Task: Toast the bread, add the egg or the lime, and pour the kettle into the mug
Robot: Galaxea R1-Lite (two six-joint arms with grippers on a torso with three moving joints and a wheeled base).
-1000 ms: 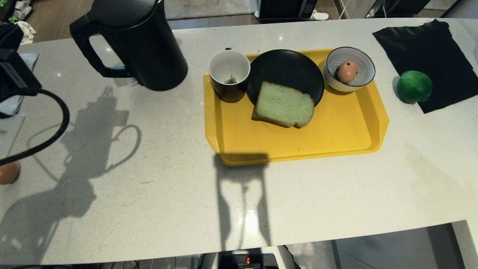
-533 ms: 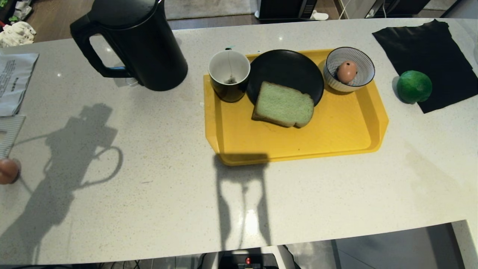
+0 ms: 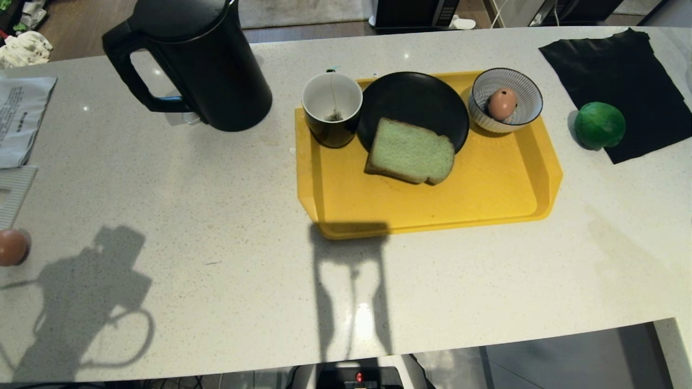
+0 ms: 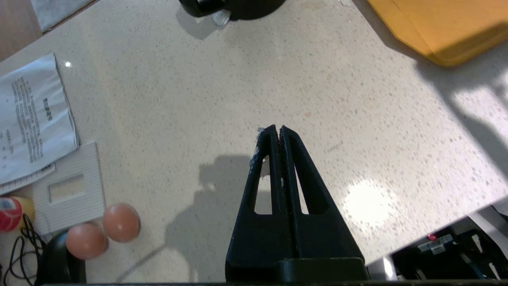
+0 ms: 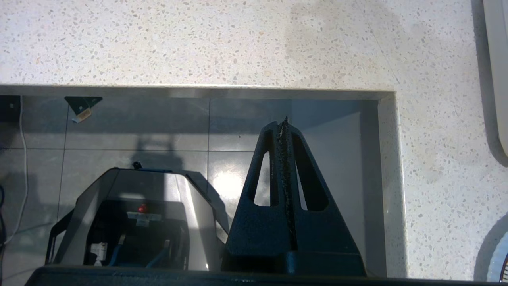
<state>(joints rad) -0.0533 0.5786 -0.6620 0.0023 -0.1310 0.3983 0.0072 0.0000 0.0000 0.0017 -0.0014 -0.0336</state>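
A speckled counter [image 3: 216,227] holds a yellow tray [image 3: 486,200] toward its far middle; on the tray, from the robot's left to right, stand the mug [image 3: 331,111] with a tea-bag string inside, a black plate [image 3: 413,102] with the bread [image 3: 411,152] lying half on it and half on the tray, and a striped bowl [image 3: 507,100] holding the egg [image 3: 502,104]; the kettle [image 3: 200,65] stands on the counter left of the tray, near the mug but apart from it; the lime [image 3: 599,126] sits right of the tray on the edge of a black cloth [image 3: 621,70]. Neither arm shows from the head. The left gripper [image 4: 276,131] hangs over bare counter, well apart from the tray, fingers pressed together, holding nothing; two more eggs [image 4: 103,232] and papers [image 4: 31,119] lie off to its side. The right gripper [image 5: 284,122] hangs beyond the counter's edge over the tiled floor [image 5: 158,127], fingers pressed together, empty.
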